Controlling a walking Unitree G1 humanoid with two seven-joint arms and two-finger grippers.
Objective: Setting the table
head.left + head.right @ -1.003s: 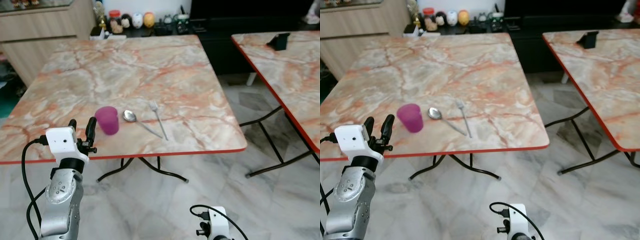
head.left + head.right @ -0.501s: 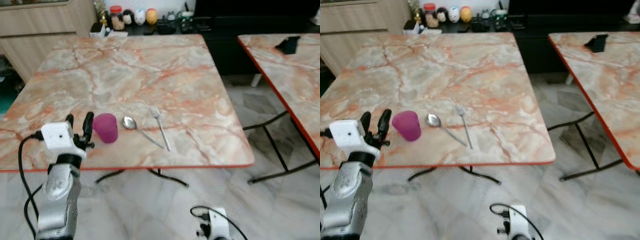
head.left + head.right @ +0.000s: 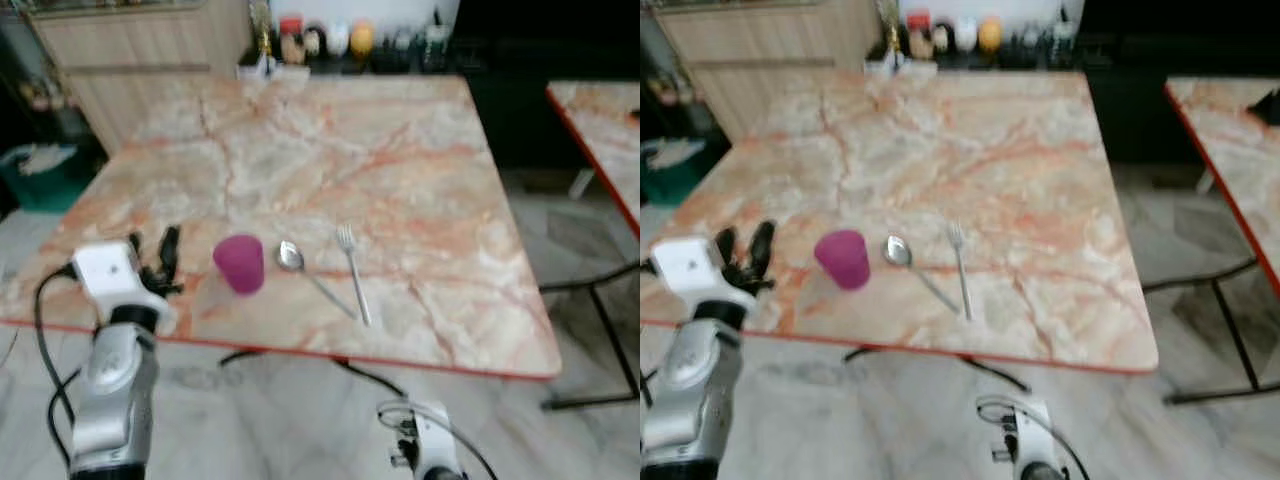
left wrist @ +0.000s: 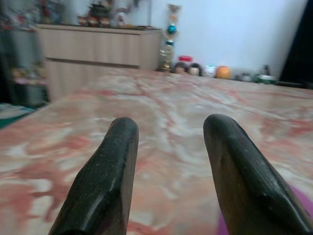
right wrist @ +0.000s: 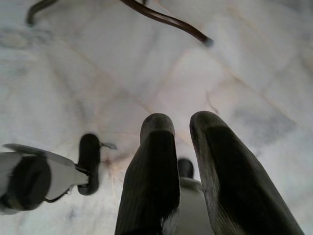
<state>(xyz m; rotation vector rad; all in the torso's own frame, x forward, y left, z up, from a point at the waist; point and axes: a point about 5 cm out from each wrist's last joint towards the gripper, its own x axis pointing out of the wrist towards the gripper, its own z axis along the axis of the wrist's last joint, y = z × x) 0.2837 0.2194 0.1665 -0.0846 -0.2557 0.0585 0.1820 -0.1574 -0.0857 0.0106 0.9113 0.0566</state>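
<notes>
Left eye view: left gripper (image 3: 152, 258) fingers apart, empty, at table (image 3: 330, 140) near edge | one cup (image 3: 240, 263), one spoon (image 3: 312, 277), one fork (image 3: 353, 272) near front edge | right gripper (image 5: 183, 147) slightly parted, over floor (image 5: 98, 73)

Upright purple cup (image 3: 240, 263) beside spoon (image 3: 313, 277) and fork (image 3: 354, 272) (near table (image 3: 400, 170) edge)

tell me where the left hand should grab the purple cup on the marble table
Probably around the side wall of the purple plastic cup, near mid-height, coming in level from the robot's left. The cup stands upright on the orange-veined marble table, and the left hand is already beside it with fingers open. The silver metal spoon lies on the cup's right, so that side is more crowded.
</notes>
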